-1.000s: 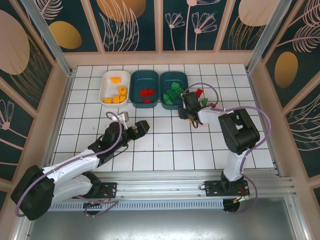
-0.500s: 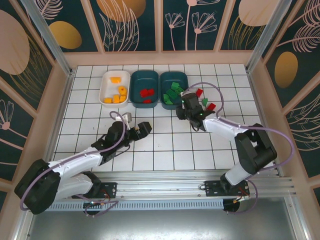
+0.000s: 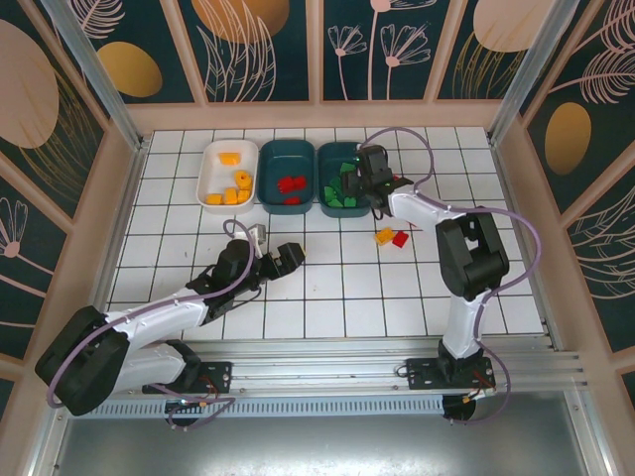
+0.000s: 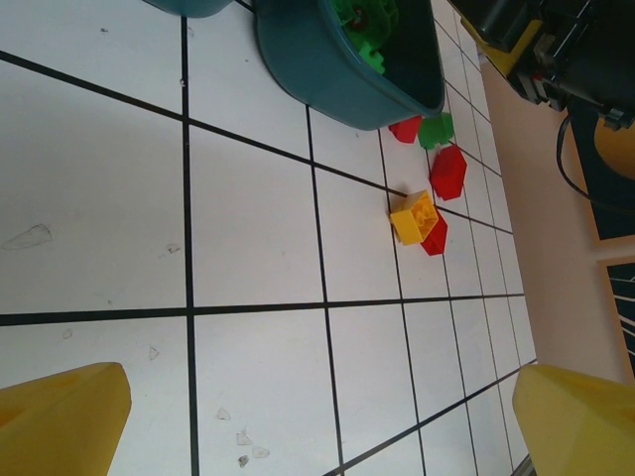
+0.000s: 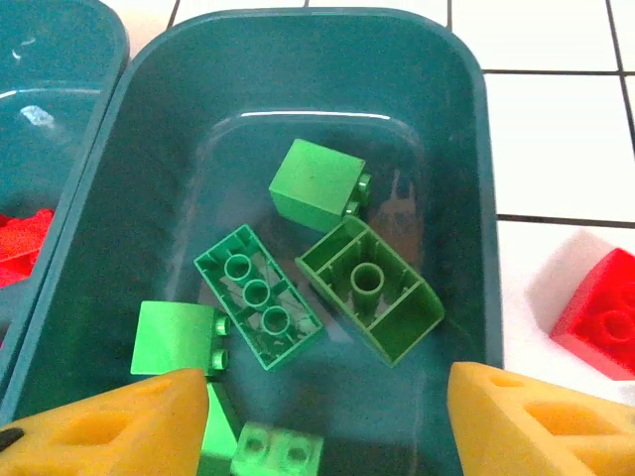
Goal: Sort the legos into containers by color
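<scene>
RIGHT CLAW OVER THE GREEN TRAY: The right claw point(image 3: 363, 173) is pictured poised above the right-hand teal tray point(image 5: 478, 198). Its yellow fingers point(image 5: 109, 428) are parted wide and nothing is gripped between them. Directly beneath it, green legos point(image 5: 260, 296) are seen lying loose on the tray's floor, some turned underside up. To the claw's left, the middle teal tray point(image 5: 60, 119) is glimpsed with red legos point(image 5: 25, 243) inside. To its right, just outside the tray wall, a red brick point(image 5: 600, 312) is seen on the white tiles point(image 3: 327, 297). Farther to the claw's left, the white tray point(image 3: 210, 177) is shown holding orange-yellow legos point(image 3: 236, 190).

The left claw point(image 3: 288, 256) is held low over bare tiles, spread to its fullest and empty. Ahead of its fingertips point(image 4: 60, 421) and off to the right, a yellow brick point(image 4: 414, 216) is seen touching a red neighbour point(image 4: 435, 238). Beyond that pair, closer to the tray, a green brick point(image 4: 435, 129) and two loose red pieces point(image 4: 448, 171) are scattered on the tiles, not yet sorted.
</scene>
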### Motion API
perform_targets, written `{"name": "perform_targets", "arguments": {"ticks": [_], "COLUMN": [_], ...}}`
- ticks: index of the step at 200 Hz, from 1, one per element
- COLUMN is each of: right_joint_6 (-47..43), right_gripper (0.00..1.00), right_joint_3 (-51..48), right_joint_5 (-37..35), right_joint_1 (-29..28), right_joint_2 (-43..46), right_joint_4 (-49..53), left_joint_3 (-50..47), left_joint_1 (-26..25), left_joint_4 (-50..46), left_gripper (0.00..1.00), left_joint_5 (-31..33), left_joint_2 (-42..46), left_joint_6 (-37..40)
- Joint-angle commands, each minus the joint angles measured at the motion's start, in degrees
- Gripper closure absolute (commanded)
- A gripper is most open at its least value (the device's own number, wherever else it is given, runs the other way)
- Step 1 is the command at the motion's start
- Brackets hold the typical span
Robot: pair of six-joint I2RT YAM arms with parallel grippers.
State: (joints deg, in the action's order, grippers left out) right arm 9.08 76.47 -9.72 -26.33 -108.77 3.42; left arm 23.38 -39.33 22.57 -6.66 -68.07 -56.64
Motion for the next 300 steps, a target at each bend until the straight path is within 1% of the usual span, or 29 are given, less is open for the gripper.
{"name": "perform_targets", "arguments": {"ticks": [1,25,42,54,72,85,97,122,164,180,202,211,231,249,265,279,300], "right_joint_6": [2.2,6.1,5.5,3.4,0.2,-1.9,-3.1,-4.2,-4.9,-5.2,-4.9,-4.8,-4.3,-4.1,-3.6,-3.3,-2.7], "right_gripper": [0.34,0.35,0.39,0.4,0.41,0.39,0.38,0.39,0.45,0.49,0.57,0.62,0.72,0.78,0.79,0.79,0.79], "right_joint_3": [-1.7,-8.3,-12.6,-14.5,-14.9,-14.8,-13.9,-10.8,-7.8,-7.2,-6.8,-7.1,-8.2,-9.3,-8.9,-8.7,-8.0], "right_joint_5": [-6.1,-9.6,-8.8,-6.5,-4.5,-5.0,-4.6,-0.7,-0.4,0.6,0.6,0.6,0.0,0.4,1.7,1.3,0.4], "right_joint_1": [1.5,5.5,8.3,10.1,11.9,12.4,13.1,14.9,15.0,15.1,15.2,15.2,15.0,14.6,14.1,12.9,9.8], "right_joint_2": [4.6,8.2,9.6,9.7,8.5,7.5,6.4,3.5,-1.1,-2.6,-3.9,-4.0,-2.8,-0.3,1.9,4.2,7.4], "right_joint_4": [0.6,1.7,0.9,0.4,1.2,1.2,1.3,2.6,3.6,3.4,2.9,2.4,1.4,-0.2,-0.1,0.0,-0.3], "left_joint_3": [1.6,2.1,2.6,3.3,4.6,5.2,5.5,5.6,5.2,5.4,6.3,6.8,7.2,7.4,7.6,7.7,7.4], "left_joint_1": [-0.1,-0.1,-0.1,-0.1,-0.1,-0.1,-0.1,-0.1,-0.1,-0.1,-0.1,-0.1,-0.1,-0.1,-0.1,-0.1,-0.1], "left_joint_4": [0.2,0.3,0.9,1.5,2.4,3.1,3.5,3.3,1.7,1.2,-0.6,-1.4,-2.2,-2.6,-2.8,-3.3,-5.6], "left_gripper": [0.02,0.02,0.02,0.01,0.02,0.02,0.01,0.02,0.01,0.02,0.01,0.01,0.01,0.01,0.01,0.02,0.02], "left_joint_5": [0.4,0.1,-0.6,-1.4,-3.5,-4.9,-5.4,-5.3,-4.2,-4.0,-3.9,-3.8,-3.4,-2.8,-2.3,-1.4,4.0], "left_joint_2": [1.6,1.3,0.0,-1.5,-4.0,-5.5,-6.2,-6.3,-5.2,-5.0,-5.2,-5.2,-5.0,-4.8,-5.1,-5.1,-3.1], "left_joint_6": [0.4,0.8,1.2,1.3,1.3,1.1,0.8,0.9,0.8,1.0,1.7,2.0,2.4,2.5,2.6,2.4,2.2]}}
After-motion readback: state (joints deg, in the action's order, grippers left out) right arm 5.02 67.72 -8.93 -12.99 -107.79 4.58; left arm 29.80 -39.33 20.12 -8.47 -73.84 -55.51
